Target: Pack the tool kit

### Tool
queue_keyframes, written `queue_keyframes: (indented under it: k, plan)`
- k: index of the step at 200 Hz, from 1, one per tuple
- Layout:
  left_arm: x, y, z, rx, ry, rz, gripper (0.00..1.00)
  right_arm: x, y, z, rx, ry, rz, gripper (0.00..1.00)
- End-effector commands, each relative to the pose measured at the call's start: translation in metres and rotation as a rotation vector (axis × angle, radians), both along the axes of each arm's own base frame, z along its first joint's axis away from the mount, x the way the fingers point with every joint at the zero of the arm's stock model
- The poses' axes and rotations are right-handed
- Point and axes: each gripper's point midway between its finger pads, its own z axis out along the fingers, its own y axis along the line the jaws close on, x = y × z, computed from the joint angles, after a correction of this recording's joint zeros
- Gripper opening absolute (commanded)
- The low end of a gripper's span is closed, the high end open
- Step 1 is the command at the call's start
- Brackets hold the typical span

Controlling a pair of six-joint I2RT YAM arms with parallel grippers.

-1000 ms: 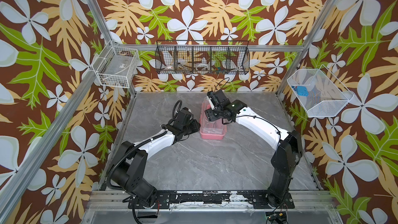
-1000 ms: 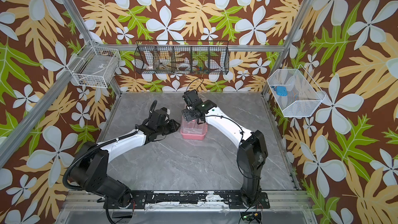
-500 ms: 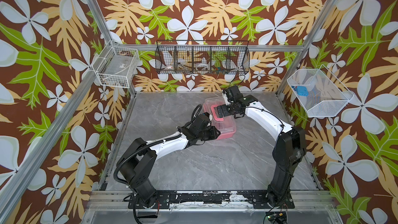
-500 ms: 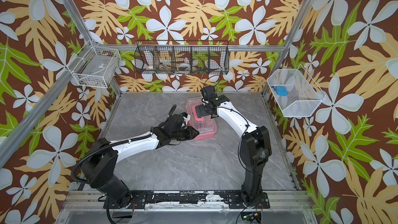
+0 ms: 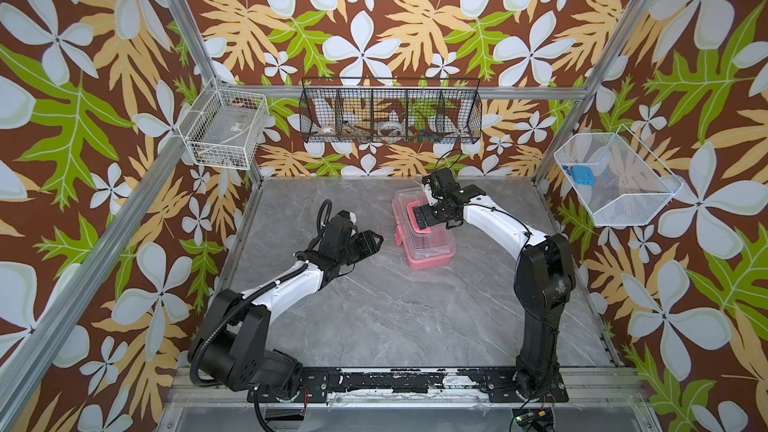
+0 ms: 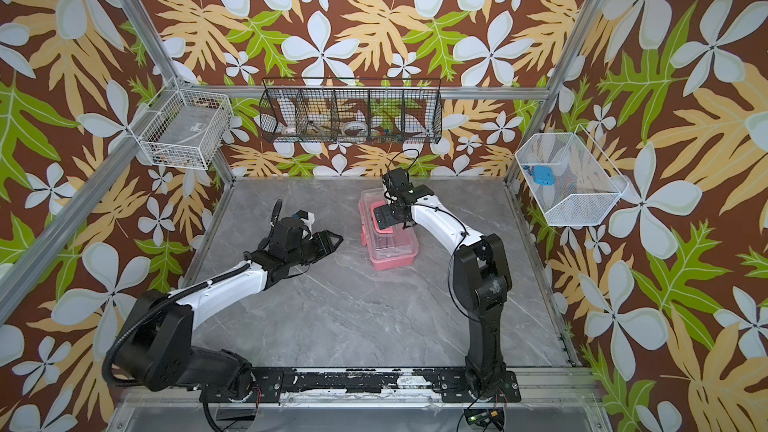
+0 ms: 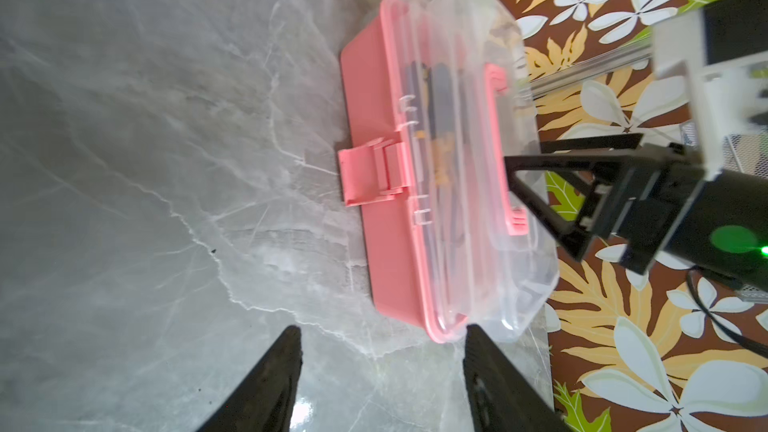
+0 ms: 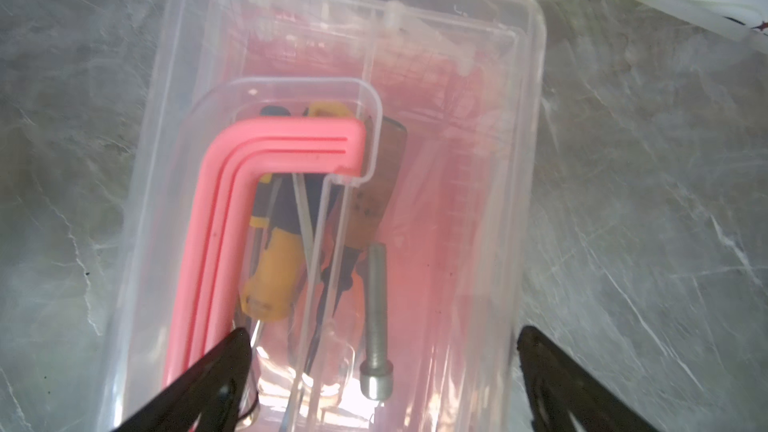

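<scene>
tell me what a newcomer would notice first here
Loud floral wallpaper covers the walls, and against it the pink case, clear lid down, stands out on the grey table toward the back. The right gripper hangs open just over the lid, through which a yellow-black screwdriver and a metal bit show.

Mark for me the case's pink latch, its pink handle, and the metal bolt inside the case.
pink latch (image 7: 365,178), left wrist view, on its outer flap.
pink handle (image 8: 226,193), right wrist view, on the bend.
metal bolt (image 8: 376,317), right wrist view, on the shaft, seen through the lid.
</scene>
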Motion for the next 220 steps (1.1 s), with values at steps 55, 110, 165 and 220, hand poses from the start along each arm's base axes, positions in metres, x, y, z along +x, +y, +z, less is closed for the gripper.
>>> queue_keyframes:
  k: [55,110,165,220]
  plan:
    - [0.044,-0.044,-0.004,-0.392,-0.026,-0.053,0.73,-0.025,-0.021,-0.051,-0.036,0.113,-0.043,0.92]
    - [0.057,-0.052,-0.017,-0.508,0.006,-0.05,0.71,-0.025,-0.048,-0.065,0.016,0.183,-0.1,0.63]
    - [0.058,-0.055,-0.028,-0.511,0.03,-0.054,0.71,-0.027,-0.061,-0.082,0.156,0.258,-0.102,0.53]
    - [0.07,-0.064,-0.03,-0.54,0.032,-0.07,0.79,-0.027,-0.063,-0.095,0.285,0.319,-0.086,0.5]
